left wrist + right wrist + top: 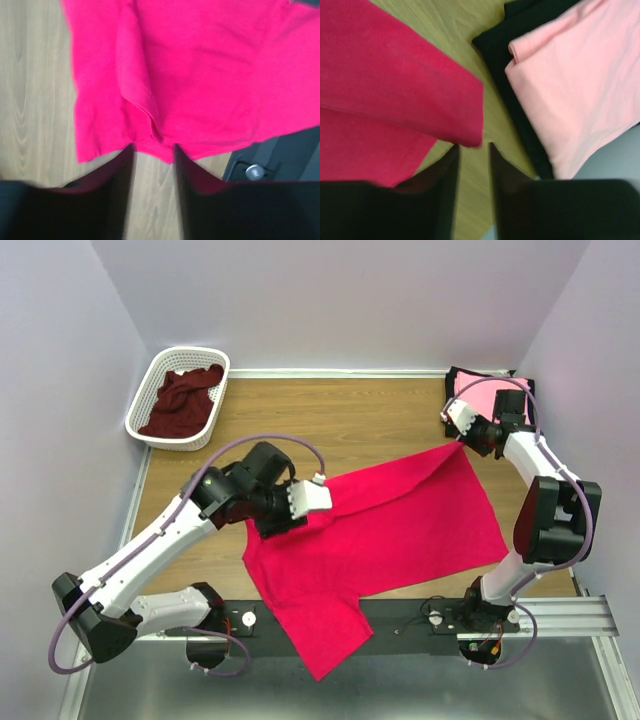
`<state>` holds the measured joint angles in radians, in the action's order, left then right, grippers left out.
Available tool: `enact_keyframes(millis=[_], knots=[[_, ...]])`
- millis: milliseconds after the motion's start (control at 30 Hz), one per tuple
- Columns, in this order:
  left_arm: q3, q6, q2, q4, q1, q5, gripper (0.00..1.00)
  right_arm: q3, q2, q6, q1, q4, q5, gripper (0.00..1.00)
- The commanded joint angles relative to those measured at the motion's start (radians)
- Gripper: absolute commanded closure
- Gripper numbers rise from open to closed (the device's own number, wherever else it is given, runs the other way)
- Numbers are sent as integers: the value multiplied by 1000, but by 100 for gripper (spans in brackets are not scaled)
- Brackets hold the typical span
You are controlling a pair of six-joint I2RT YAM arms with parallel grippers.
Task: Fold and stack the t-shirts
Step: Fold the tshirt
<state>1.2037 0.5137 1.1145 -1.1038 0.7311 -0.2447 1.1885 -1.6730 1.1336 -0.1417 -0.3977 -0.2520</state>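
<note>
The crimson-red t-shirt (400, 520) lies on the wooden table with its far side folded over, one sleeve hanging over the front rail. My left gripper (283, 521) is open at its left edge; in the left wrist view (154, 150) the fabric's hem (200, 75) lies just past the fingertips, with wood between them. My right gripper (462, 440) is open at the shirt's far right corner (385, 90), its jaws (472, 147) just short of the corner. The folded pink shirt (490, 390) (575, 85) lies on the folded black shirt (455, 375) (505, 55). The maroon shirt (185, 405) is crumpled in the basket.
The white lattice basket (150, 390) stands at the back left corner. The pink and black stack sits at the back right corner, close behind my right gripper. A black mounting rail (400, 615) (280, 155) runs along the table's near edge.
</note>
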Motion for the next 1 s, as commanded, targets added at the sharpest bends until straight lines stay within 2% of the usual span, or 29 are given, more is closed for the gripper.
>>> enact_keyframes(millis=[0, 33, 67, 133, 200, 233, 367, 400, 533, 567, 733, 800, 967], knots=[[-44, 25, -1, -22, 76, 10, 41, -20, 11, 3, -13, -9, 31, 55], [-47, 23, 2, -21, 76, 45, 36, -32, 19, 5, -15, -9, 34, 39], [-47, 26, -1, -19, 74, 54, 35, -38, 28, 3, -16, -10, 34, 35], [-41, 51, -13, -13, 1, 48, 34, -59, 58, 6, -25, -13, 36, 33], [-33, 92, -9, -5, -118, -1, 34, -63, 85, -6, -33, -33, 30, 32], [-35, 121, -1, 2, -244, -14, 33, -55, 90, -12, -33, -42, 22, 32], [-62, 117, 76, 91, -430, -13, 29, 15, 84, -51, -29, -153, -61, 31], [-66, 111, 117, 137, -467, -27, 25, 29, 73, -82, -9, -188, -61, 32], [-64, 72, 260, 223, -588, -47, 23, 57, 19, -126, 43, -248, -41, 45], [-70, 72, 281, 242, -605, -54, 19, 48, 3, -133, 56, -250, -26, 46], [-113, 33, 388, 392, -645, -24, 18, 54, -86, -201, 131, -248, 20, 57], [-122, 31, 422, 407, -654, -37, 20, 71, -141, -233, 140, -248, 31, 59], [-141, 32, 513, 436, -676, -106, 34, 137, -235, -278, 140, -237, 63, 60]])
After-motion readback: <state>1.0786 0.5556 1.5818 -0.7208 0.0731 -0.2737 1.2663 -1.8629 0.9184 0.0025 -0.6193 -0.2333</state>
